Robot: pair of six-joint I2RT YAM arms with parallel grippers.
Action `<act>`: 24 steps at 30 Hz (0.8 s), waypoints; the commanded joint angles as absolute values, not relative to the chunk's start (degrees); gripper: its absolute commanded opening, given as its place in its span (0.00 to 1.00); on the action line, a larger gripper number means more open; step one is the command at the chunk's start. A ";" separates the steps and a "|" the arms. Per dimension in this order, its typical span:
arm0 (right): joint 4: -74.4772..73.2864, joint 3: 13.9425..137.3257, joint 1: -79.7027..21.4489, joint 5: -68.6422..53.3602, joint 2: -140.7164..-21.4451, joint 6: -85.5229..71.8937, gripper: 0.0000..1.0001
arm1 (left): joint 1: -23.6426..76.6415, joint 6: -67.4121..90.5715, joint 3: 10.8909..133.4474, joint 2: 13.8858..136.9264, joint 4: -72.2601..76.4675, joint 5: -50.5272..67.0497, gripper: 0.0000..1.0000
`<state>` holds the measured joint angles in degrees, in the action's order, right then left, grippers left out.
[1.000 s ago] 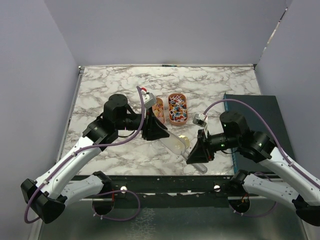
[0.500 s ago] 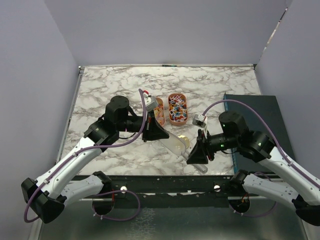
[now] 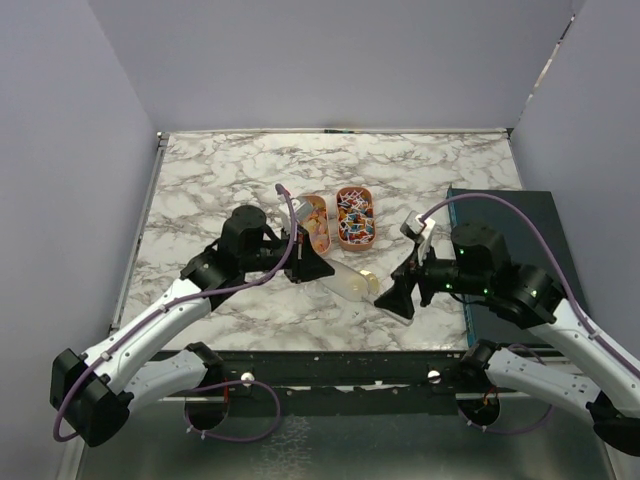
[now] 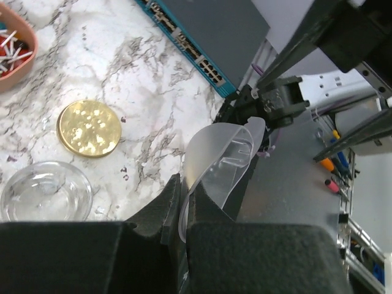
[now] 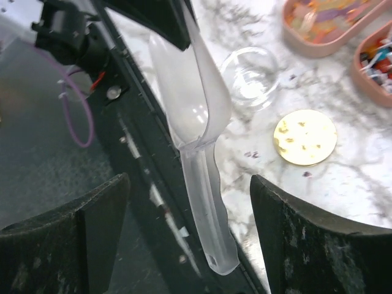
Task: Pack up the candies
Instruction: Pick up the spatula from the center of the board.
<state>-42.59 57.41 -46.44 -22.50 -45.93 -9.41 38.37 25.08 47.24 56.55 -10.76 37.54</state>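
The left gripper (image 4: 182,205) pinches the clear scoop (image 4: 217,162) tight; the right gripper (image 5: 190,184) gapes wide around its handle (candies (image 5: 375,60) half cropped at the frame edge).

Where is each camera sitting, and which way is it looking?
Top: sits above and behind the arms, looks down on the table; shows left arm and right arm.
Left wrist: rides the left arm, looks across at the right arm; shows the left gripper shut on the scoop.
Right wrist: rides the right arm, looks down at the scoop's handle; shows the right gripper open around it.
Shared: both wrist views catch the scoop, gold lid and jar.
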 commanded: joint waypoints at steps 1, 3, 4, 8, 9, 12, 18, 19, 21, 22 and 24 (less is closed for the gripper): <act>-37.22 56.71 -46.61 -12.27 -45.94 -4.78 0.83 | 37.75 34.07 45.55 55.89 -6.47 30.46 0.00; -35.11 56.64 -46.67 -11.32 -46.48 -2.25 0.83 | 37.24 36.52 44.82 56.00 -6.18 29.70 0.00; -33.54 55.96 -46.74 -11.60 -46.18 -0.81 0.83 | 36.93 37.66 44.43 56.03 -6.14 29.40 0.00; -27.29 51.76 -46.88 -15.38 -45.15 6.88 0.83 | 35.15 42.39 43.18 56.08 -6.14 30.01 0.00; -26.47 51.16 -46.98 -15.92 -45.14 8.53 0.82 | 34.52 43.29 42.83 55.91 -6.37 30.32 0.00; -24.53 49.41 -47.42 -15.71 -44.80 13.10 0.81 | 32.19 45.79 41.48 55.03 -6.42 32.02 0.00; -21.24 47.14 -48.50 -16.94 -44.90 16.38 0.79 | 26.99 49.15 40.39 53.50 -6.43 37.79 0.00; -21.08 46.99 -48.84 -16.51 -45.44 16.88 0.78 | 26.58 49.56 40.41 53.50 -6.42 38.63 0.00; -20.80 46.93 -50.22 -15.31 -46.57 18.23 0.76 | 26.14 50.47 40.66 53.53 -6.49 40.06 0.00; -20.19 46.79 -51.24 -14.05 -47.03 18.63 0.76 | 26.11 50.74 40.78 53.51 -6.54 40.54 0.00; -18.09 46.24 -52.72 -11.50 -47.40 19.75 0.76 | 26.10 51.20 41.08 53.31 -6.54 41.36 0.00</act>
